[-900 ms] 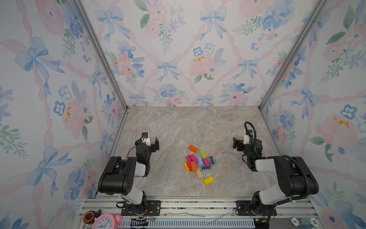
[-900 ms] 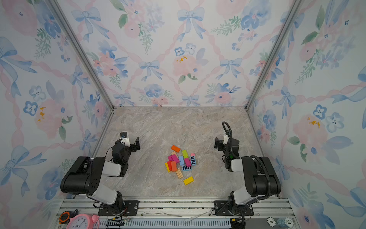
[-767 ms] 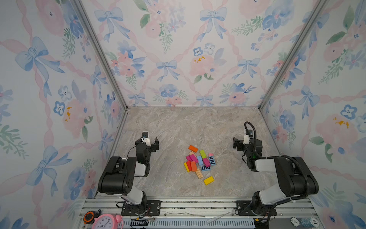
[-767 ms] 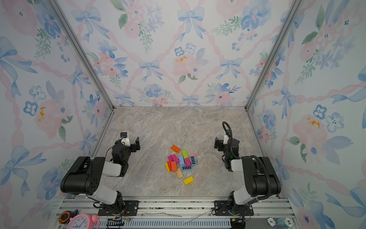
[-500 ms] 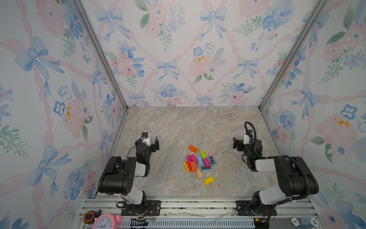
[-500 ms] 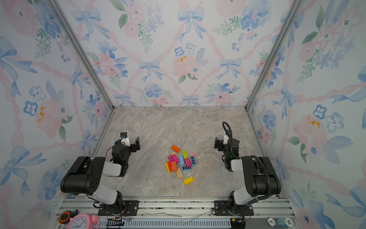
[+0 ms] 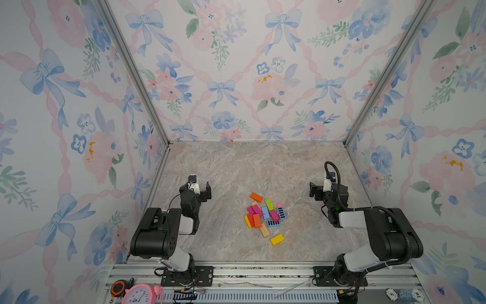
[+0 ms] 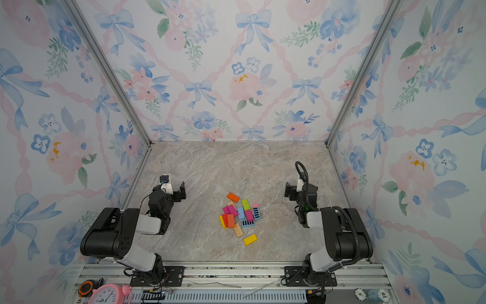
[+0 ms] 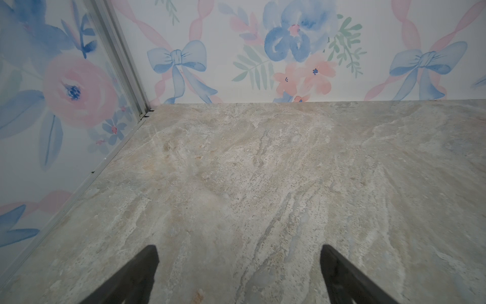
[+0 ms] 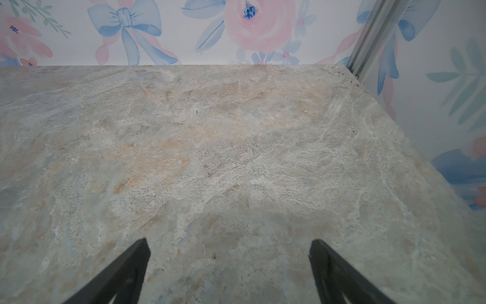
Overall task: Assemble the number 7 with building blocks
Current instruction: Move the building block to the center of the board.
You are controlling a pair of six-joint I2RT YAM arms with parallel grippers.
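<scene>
The building blocks (image 7: 264, 214) lie in a loose heap at the middle of the marble floor, seen in both top views (image 8: 240, 215). An orange block (image 7: 256, 197) sits at its far edge. A lined wood block (image 7: 264, 229) and a yellow block (image 7: 277, 239) lie at its near edge. The number 7 is not in view. My left gripper (image 7: 196, 190) stands open well left of the heap, with only bare floor between its fingers in the left wrist view (image 9: 238, 247). Well to the heap's right, my right gripper (image 7: 326, 190) is open and empty too (image 10: 229, 240).
Flowered walls close the floor on three sides, and both arms sit close to the side walls. A metal rail (image 7: 263, 271) runs along the front. A pink clock (image 7: 136, 296) and a tape measure (image 7: 119, 288) lie below it at the left.
</scene>
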